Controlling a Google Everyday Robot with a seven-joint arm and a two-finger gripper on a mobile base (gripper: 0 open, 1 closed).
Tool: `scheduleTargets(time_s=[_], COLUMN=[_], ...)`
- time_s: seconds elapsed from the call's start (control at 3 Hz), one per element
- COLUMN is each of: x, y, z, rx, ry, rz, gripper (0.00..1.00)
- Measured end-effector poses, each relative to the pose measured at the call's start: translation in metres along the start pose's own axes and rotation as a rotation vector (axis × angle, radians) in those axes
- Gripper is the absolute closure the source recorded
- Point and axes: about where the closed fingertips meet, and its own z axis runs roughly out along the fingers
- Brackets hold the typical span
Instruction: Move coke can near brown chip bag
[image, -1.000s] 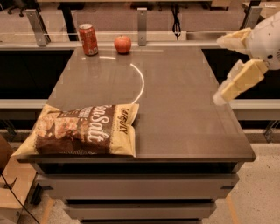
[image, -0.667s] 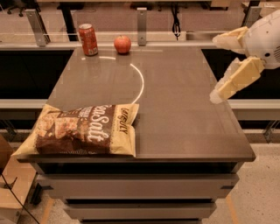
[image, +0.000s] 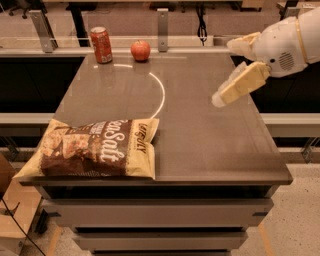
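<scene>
- Grey-brown worktop (image: 210, 145) fills the view, with a low rail and metal posts along its far edge, dark shelving behind and pale floor in front.
- At about 11 o'clock on the worktop, close to the far edge and near the left edge, the coke can (image: 101, 45) stands upright, its long axis vertical and its silver top up.
- A red apple (image: 140, 50) sits just beside the can, at its 3 o'clock, apart from it and not touching.
- At about 8 o'clock the brown chip bag (image: 95, 149) lies flat with its long side along the front edge; its left corner pokes over the worktop's left edge.
- Over the right side, at about 3 o'clock, the hand (image: 223, 73) hangs above the surface, spread wide and holding nothing.
- From the hand, the can lies toward 10 o'clock, well apart, across bare worktop; I judge the reach already begun.
- There is only one arm, and it would come in from the right, so the apple stands on the approach side of the can and could be knocked.
- From the can, the bag lies at roughly 6 o'clock. The stretch between them is open, crossed only by a white curved line (image: 161, 95).
- Room for setting the can down looks best at the bag's 12 o'clock or 3 o'clock side, away from the edges.
</scene>
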Motion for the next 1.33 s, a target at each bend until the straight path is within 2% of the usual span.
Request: scheduleTargets(time_s=[0.33, 0.67, 1.0, 1.33], x=[-0.028, -0.052, -0.070, -0.070], y=[-0.031, -0.062, -0.089, -0.089], z=[0.047, 0.092, 0.138, 0.138], rx=[0.052, 0.101, 0.130, 0.130], ry=[-0.126, -0.224, -0.278, -0.278], rz=[0.028, 0.045, 0.067, 0.067], gripper=[0.00, 0.00, 0.00, 0.00])
